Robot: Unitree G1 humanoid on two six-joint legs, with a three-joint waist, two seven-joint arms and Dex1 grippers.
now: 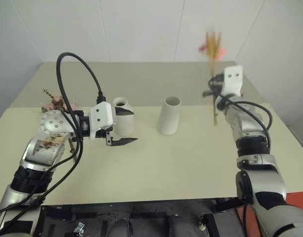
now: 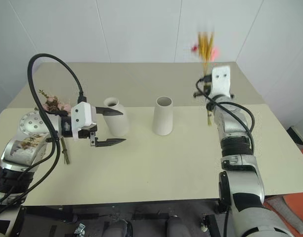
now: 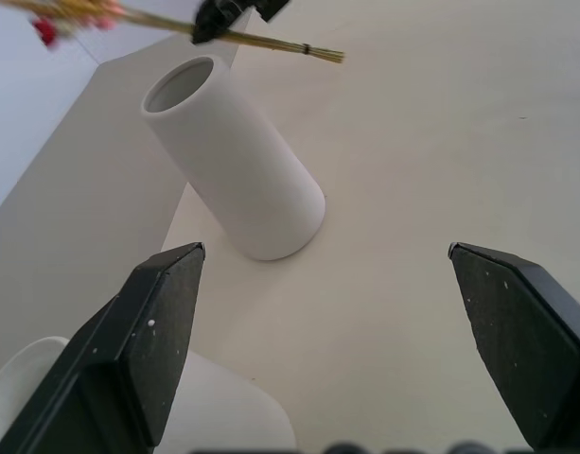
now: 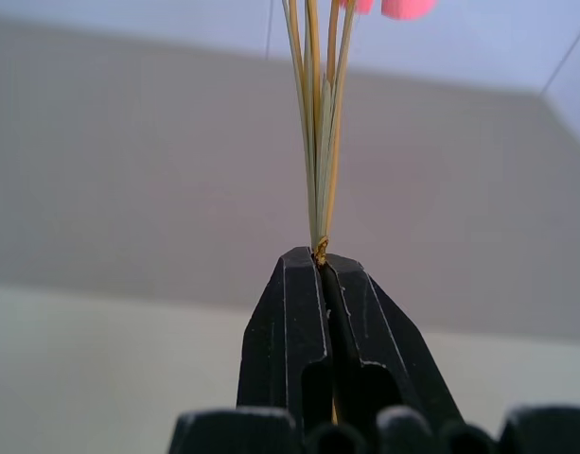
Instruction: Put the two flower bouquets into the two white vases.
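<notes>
Stalks of the slim wheat bouquet (image 2: 206,49), held upright above the table's right side, look light, springy and brittle, so our right gripper (image 4: 322,270) pinches them low on the stems, while our left gripper (image 1: 122,127) stands spread by the bottle-shaped vase (image 1: 122,114).
</notes>
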